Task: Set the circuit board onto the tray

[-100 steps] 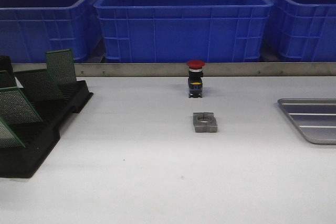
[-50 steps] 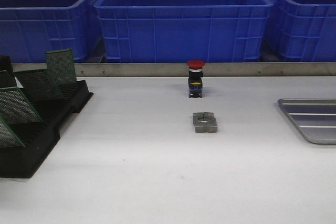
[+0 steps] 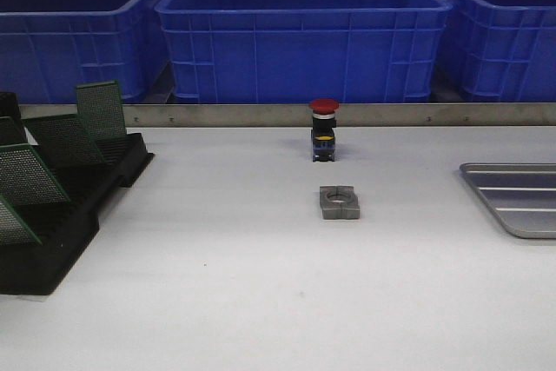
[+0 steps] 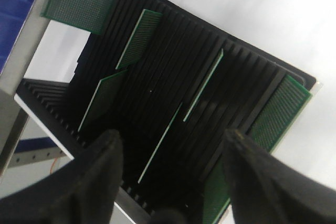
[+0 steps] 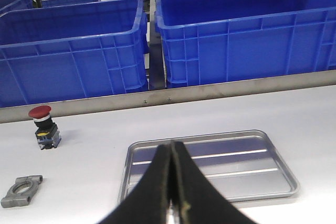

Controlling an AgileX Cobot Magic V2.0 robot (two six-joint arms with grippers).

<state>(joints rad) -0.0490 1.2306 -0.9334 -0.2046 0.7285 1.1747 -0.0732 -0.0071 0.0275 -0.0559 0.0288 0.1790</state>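
White table [image 3: 243, 284] is seen with the left gripper [image 4: 170, 179] part open directly over edge-on circuit boards [image 4: 160, 142] in the black rack [image 4: 173, 77] at nine o'clock, the tray [image 3: 521, 202] lying at three o'clock by the closed right gripper [image 5: 172, 182].

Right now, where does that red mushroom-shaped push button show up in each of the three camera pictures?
Front view: the red push button stands mid-table, just behind the grey metal bracket.
Left wrist view: not in it.
Right wrist view: the button is at the far left.
Shared landmark: the bracket beside it.
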